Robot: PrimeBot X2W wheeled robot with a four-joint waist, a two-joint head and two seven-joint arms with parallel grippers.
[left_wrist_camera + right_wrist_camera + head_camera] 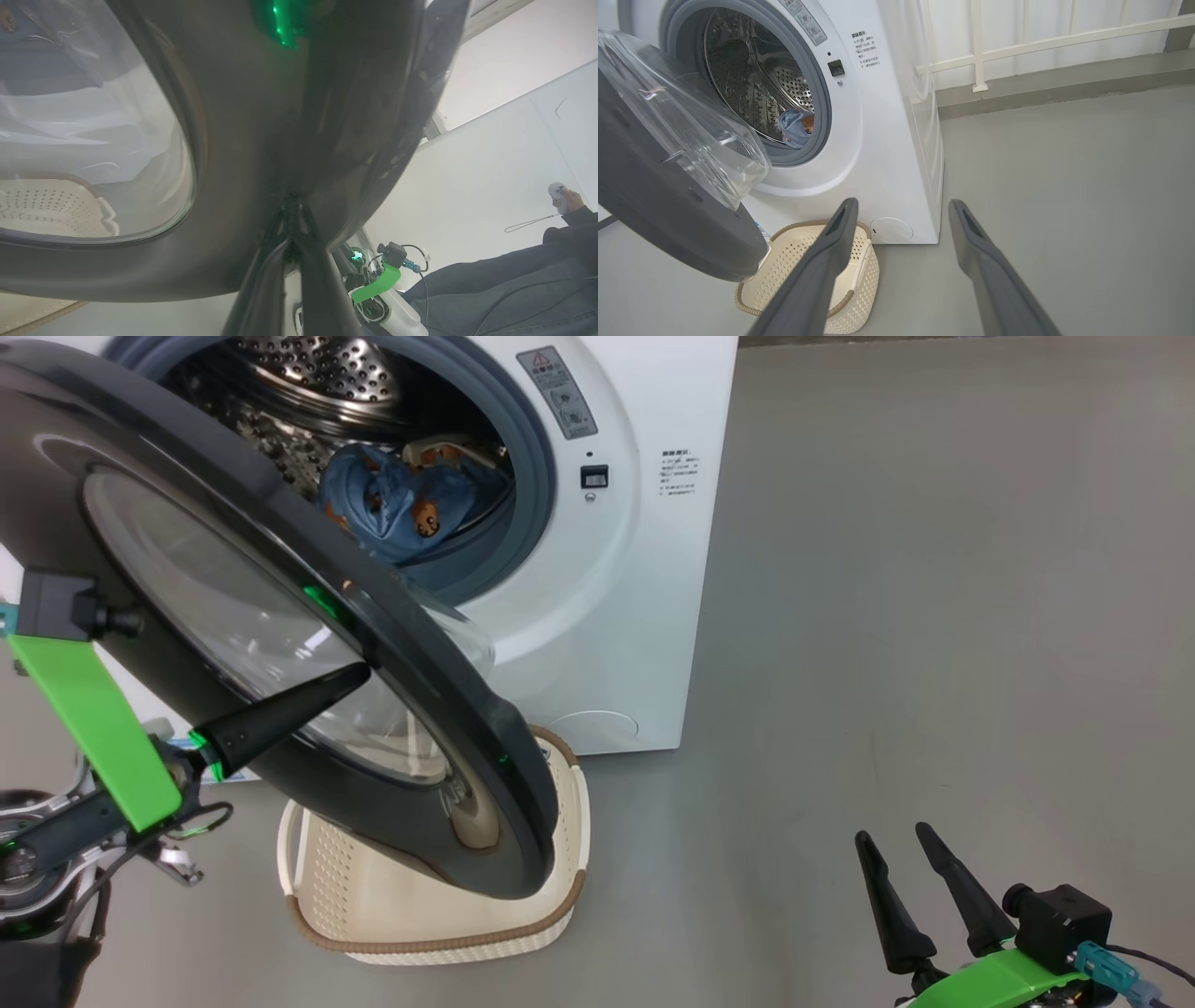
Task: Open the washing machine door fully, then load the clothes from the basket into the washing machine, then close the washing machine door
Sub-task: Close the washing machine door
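Observation:
The washing machine [644, 569] stands with its drum uncovered, and the washing machine door [420, 644] hangs half swung out over the basket [560, 859]. Inside the drum lies a light blue garment with orange prints [401, 504], with a cream one [448, 446] behind it. My left gripper [359, 674] is shut, and its tip rests against the door's outer face near the glass; in the left wrist view the fingers [292, 219] meet on the black rim [257, 116]. My right gripper [898, 840] hangs open over the floor, to the right of the basket [859, 298].
Grey floor [934, 616] stretches to the machine's right. A white railing [1041, 42] and a low kerb run behind it. A seated person in dark trousers [514, 289] holds a controller [558, 196] behind my right arm.

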